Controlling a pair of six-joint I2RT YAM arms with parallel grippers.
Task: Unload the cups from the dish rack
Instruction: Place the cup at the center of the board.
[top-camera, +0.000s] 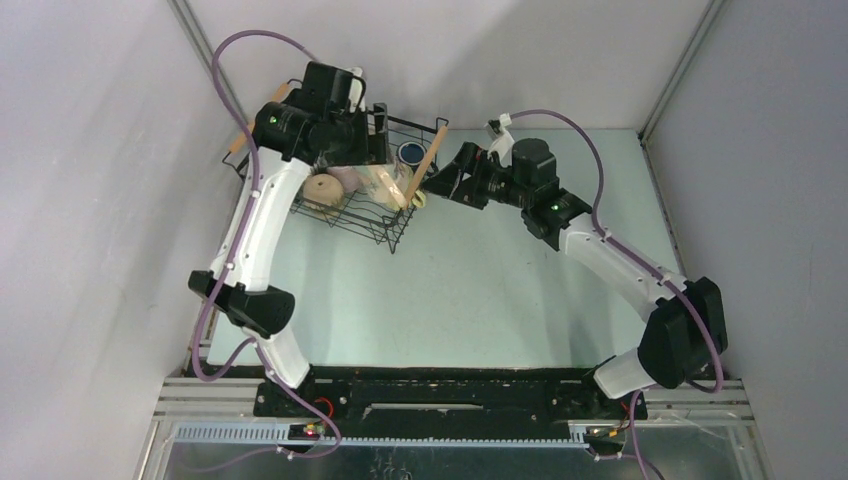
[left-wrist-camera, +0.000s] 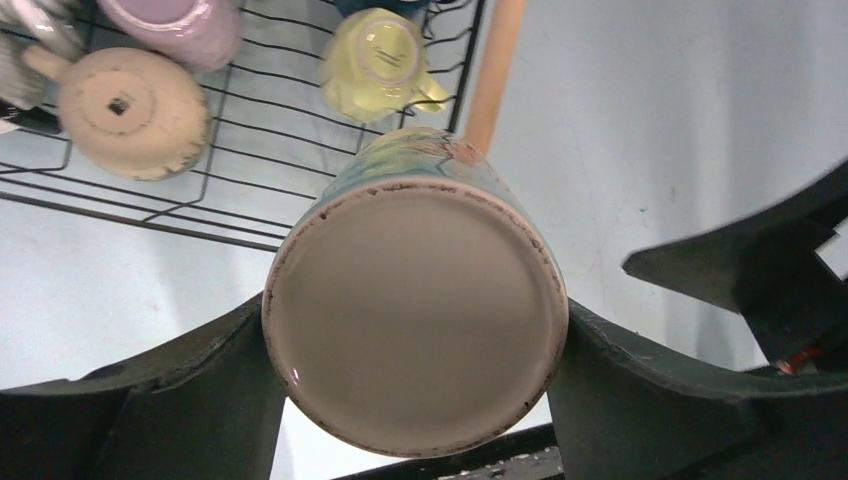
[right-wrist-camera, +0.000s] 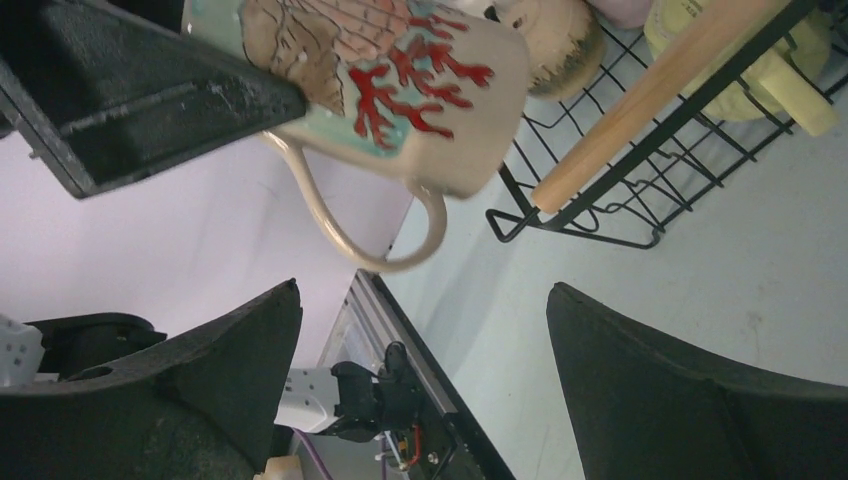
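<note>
1. Holding 1 cup, the left gripper (left-wrist-camera: 415, 345) has its 2 black fingers (left-wrist-camera: 200, 390) pressed on 2 sides of the painted mug (right-wrist-camera: 410, 100); the mug fills the gap between them, and its flat round bottom faces the left wrist camera.
2. The painted mug is pale green with red coral and a tan shell on it; it is tipped on its side, up in the air; its thin handle loop hangs down in the right wrist view.
3. The mug hangs by the right side of the dish rack (top-camera: 375, 222), close to the right wooden handle (right-wrist-camera: 650, 100); I cannot tell if it touches the wires.
4. The dish rack is a black wire basket; it sits on the far left part of the pale table (top-camera: 480, 290).
5. More cups are in the rack: a cream cup (left-wrist-camera: 130, 112) sits upside down on the left; a mauve cup (left-wrist-camera: 180, 28) is just beside it, a bit farther back; a yellow cup (left-wrist-camera: 378, 65) is near the right handle; a navy cup (top-camera: 410, 153) sits at the far right corner.
6. The right gripper (right-wrist-camera: 422, 290) is wide open with nothing between its fingers; it is just to the right of the rack and points at the painted mug; the mug's handle loop is near it but not touching.
</note>
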